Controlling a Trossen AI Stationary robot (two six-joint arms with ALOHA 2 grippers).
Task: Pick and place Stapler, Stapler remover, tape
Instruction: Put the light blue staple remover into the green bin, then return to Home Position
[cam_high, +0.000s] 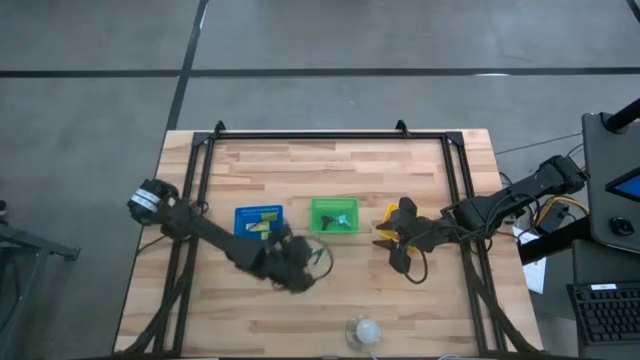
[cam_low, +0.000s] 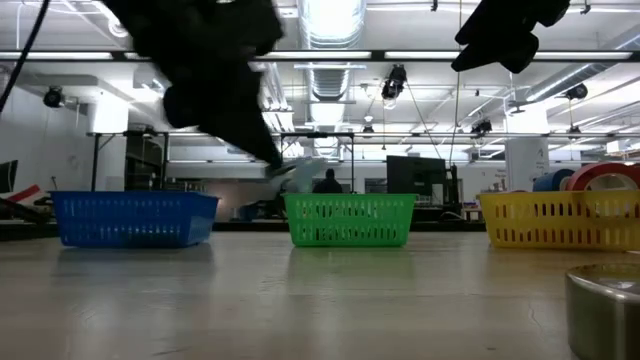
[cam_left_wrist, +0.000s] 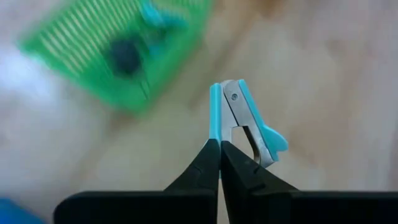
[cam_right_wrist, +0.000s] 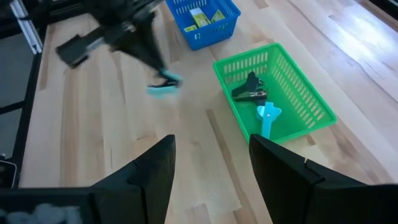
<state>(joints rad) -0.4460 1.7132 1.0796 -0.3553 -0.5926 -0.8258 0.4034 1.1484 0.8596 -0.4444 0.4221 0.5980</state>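
My left gripper (cam_left_wrist: 220, 148) is shut on a teal staple remover (cam_left_wrist: 245, 121), above the table between the blue basket (cam_high: 258, 221) and the green basket (cam_high: 333, 215), near the table's middle (cam_high: 305, 262). The green basket (cam_right_wrist: 280, 93) holds a black staple remover (cam_right_wrist: 250, 90) and a teal one (cam_right_wrist: 267, 117). A red tape roll (cam_low: 612, 178) and a blue one (cam_low: 553, 181) lie in the yellow basket (cam_low: 560, 222). My right gripper (cam_right_wrist: 211, 158) is open and hangs above the table beside the yellow basket (cam_high: 389, 213). My left gripper pinches the teal staple remover between its two fingertips, on one teal side plate (cam_left_wrist: 215, 121); the steel jaw (cam_left_wrist: 236, 106) and the other teal wing (cam_left_wrist: 273, 138) stick out past the fingers. The fingers slant down from the table's left. The remover (cam_low: 297, 170) is lifted clear of the table.
The blue basket (cam_right_wrist: 205, 18) holds yellow things. A metal cup with a white ball (cam_high: 365, 331) stands by the table's near edge; its rim shows in the low view (cam_low: 605, 300). Bare wood lies between the baskets and the near edge.
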